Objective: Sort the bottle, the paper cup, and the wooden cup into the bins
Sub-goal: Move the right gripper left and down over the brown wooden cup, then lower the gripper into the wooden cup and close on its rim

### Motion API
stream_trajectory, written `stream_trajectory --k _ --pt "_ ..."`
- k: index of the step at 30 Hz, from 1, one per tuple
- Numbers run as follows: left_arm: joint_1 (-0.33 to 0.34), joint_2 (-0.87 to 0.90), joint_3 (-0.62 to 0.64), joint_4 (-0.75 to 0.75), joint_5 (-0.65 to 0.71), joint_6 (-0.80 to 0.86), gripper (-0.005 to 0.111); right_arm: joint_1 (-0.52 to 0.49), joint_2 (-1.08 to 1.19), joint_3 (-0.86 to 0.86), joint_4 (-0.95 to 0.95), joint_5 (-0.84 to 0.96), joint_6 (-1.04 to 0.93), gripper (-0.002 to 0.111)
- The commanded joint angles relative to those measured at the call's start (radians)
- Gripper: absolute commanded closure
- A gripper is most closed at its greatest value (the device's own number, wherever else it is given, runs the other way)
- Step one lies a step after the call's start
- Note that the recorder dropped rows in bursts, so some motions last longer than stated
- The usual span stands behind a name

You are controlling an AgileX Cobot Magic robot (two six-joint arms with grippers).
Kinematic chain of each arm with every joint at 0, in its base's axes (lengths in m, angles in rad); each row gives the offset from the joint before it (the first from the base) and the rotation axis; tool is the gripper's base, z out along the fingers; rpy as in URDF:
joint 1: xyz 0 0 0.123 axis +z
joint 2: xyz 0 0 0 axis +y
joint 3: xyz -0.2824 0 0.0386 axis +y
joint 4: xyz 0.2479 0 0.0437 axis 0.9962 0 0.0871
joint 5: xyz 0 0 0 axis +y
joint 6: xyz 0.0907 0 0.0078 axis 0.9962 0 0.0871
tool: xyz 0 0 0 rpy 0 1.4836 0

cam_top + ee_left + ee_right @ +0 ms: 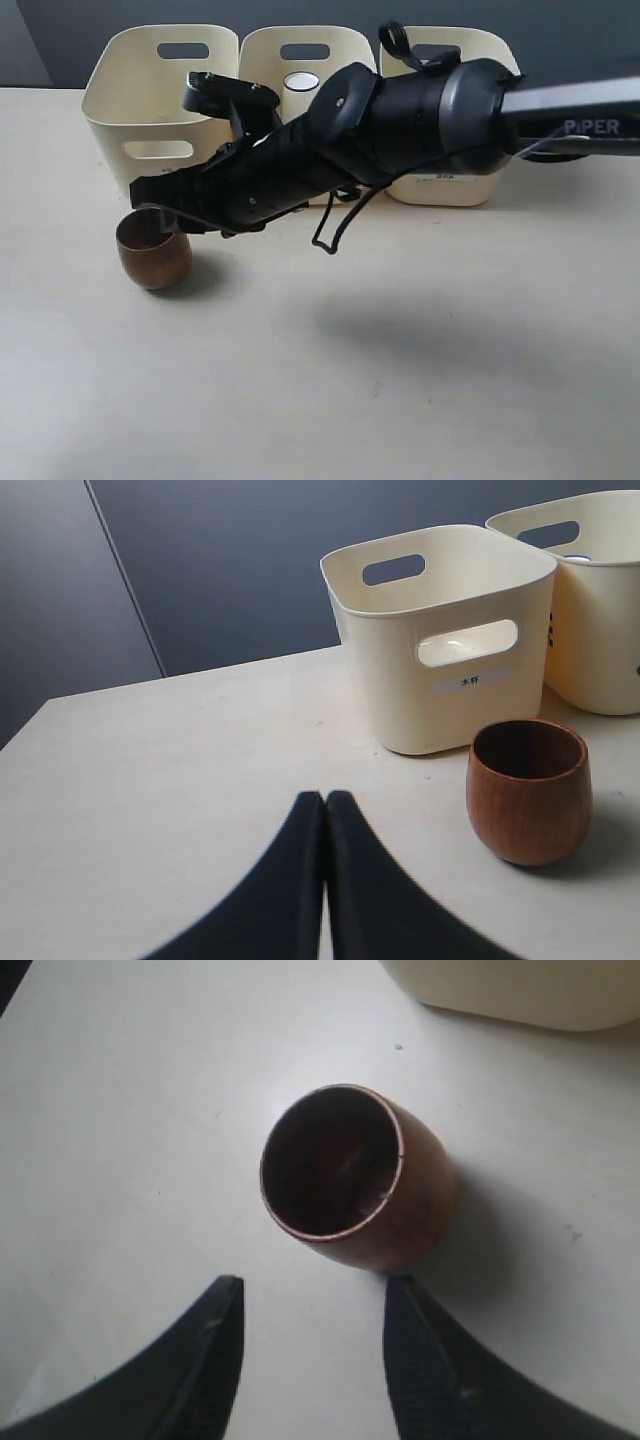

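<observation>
Middle bin (262, 55) mostly behind arm (400, 120)

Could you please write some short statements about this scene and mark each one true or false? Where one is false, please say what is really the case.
1. The wooden cup stands upright on the table. True.
2. The right gripper is shut on the wooden cup. False: the right gripper is open, and the cup lies ahead of its fingers, not held.
3. The left gripper is shut. True.
4. The wooden cup sits inside the left bin. False: it stands on the table in front of the left bin.
</observation>
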Motion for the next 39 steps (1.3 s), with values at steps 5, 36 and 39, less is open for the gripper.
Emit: stream_trajectory --k 5,36,39 --pt "-0.003 -0.005 0.001 -0.001 -0.001 -0.002 0.107 0.031 0.074 -0.067 0.000 -0.009 -0.008 0.065" --pt "-0.003 -0.005 0.001 -0.001 -0.001 -0.002 0.107 0.031 0.151 -0.137 0.000 -0.115 0.028 0.065" --pt "-0.003 -0.005 0.001 -0.001 -0.001 -0.002 0.107 0.031 0.151 -0.137 -0.005 -0.113 0.030 0.065"
